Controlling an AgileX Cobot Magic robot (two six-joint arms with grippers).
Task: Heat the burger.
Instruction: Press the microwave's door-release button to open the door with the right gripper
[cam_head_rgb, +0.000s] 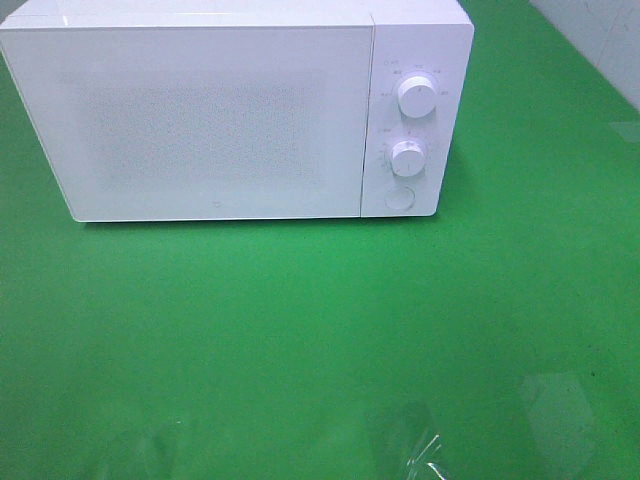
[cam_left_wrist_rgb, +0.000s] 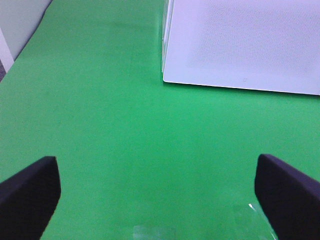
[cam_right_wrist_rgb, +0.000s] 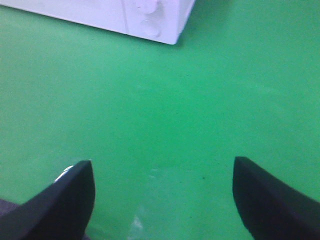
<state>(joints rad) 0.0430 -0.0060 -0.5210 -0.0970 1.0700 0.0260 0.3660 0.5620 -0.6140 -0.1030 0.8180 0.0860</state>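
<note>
White boxy microwave oven (cam_head_rgb: 215, 110), door shut, on your green tabletop (cam_head_rgb: 300, 330), your left gripper (cam_left_wrist_rgb: 155, 167) spread wide, holding nothing, your right gripper (cam_right_wrist_rgb: 162, 167) parted wide, also empty

The left gripper (cam_left_wrist_rgb: 159, 197) hangs over the green counter (cam_left_wrist_rgb: 100, 125), jaws wide apart with green surface showing between them. Beyond stands a white microwave (cam_left_wrist_rgb: 240, 45), its speckled door shut.
</note>
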